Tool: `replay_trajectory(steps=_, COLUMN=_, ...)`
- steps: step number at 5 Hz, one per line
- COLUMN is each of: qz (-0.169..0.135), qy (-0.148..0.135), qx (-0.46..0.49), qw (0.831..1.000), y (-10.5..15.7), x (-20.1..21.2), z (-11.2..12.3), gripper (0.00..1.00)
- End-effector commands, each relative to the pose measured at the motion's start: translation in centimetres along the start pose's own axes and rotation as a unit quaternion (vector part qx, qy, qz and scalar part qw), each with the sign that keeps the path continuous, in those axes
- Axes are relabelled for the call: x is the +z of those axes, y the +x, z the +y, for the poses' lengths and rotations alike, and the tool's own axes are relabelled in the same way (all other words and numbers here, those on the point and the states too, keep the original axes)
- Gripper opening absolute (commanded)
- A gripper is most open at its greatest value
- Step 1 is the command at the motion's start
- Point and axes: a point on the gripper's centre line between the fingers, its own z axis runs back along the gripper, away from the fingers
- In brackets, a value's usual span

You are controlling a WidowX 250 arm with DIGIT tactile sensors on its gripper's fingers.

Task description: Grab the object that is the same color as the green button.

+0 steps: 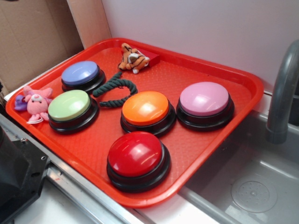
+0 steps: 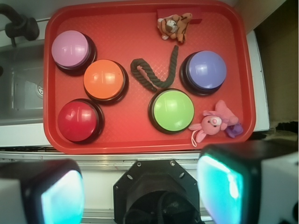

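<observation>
Dark green rope point(image 2: 156, 72) curled on red tray point(image 2: 140, 135), between green button point(image 2: 173, 110) and orange button point(image 2: 105, 80). Claw point(image 2: 140, 186) spread wide, holding nothing.

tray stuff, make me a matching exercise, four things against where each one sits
Things:
1. rope
2. tiger plush
3. pink plush
4. red button

Places:
A. on the tray rim beside the green button
B. near the far rim, beyond the rope
C. between the orange, green and blue buttons
D. near edge of the tray, on the sink side

Pairs: 1-C, 2-B, 3-A, 4-D
</observation>
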Motion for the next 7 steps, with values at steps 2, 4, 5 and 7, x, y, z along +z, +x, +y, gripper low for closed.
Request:
replay_trajectory(steps=2, qz=0.011, qy=-0.008, qx=-0.018, qw=1.000, y=2.3, x=-1.7, z=0.5, gripper=1.00)
replay_trajectory(steps=4, qz=-0.033, qy=0.021, qx=-0.103, qw=0.994, y=5.8, x=-7.0, z=0.7, gripper=1.00)
replay_trajectory(steps=5, qz=-0.035, qy=0.026, qx=-0.171, qw=0.984, y=7.1, x=-10.1, z=1.1, gripper=1.00)
replay_trajectory(steps=7, qz=-0.036, qy=0.017, qx=-0.230, qw=0.972, y=9.3, x=-16.2, z=3.1, gripper=1.00)
